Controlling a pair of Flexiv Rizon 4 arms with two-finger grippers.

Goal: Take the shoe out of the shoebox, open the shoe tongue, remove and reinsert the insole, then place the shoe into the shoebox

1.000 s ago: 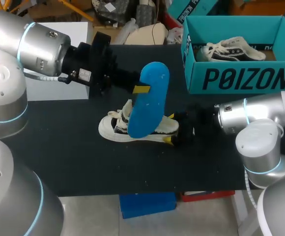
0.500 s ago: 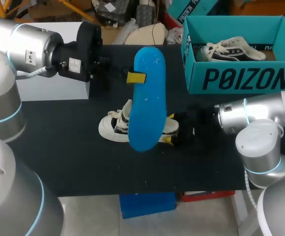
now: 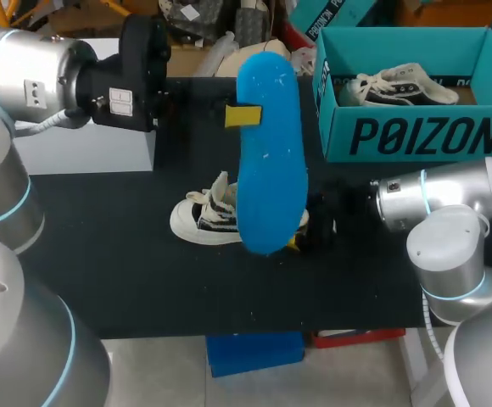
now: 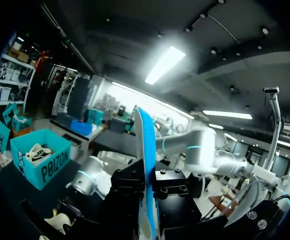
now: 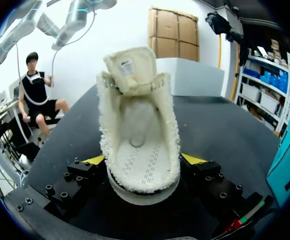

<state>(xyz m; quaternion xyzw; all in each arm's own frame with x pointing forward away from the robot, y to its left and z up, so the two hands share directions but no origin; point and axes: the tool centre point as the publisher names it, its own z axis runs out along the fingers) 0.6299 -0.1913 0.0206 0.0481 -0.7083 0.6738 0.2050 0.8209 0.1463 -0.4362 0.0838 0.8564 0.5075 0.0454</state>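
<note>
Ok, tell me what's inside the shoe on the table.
The shoe shows a bare stitched footbed; the blue insole is out, in the left gripper. The tongue hides the toe end.

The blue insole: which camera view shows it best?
The head view: the blue insole shows its whole face, above the shoe. The left wrist view shows only its edge; the right wrist view does not show it.
</note>
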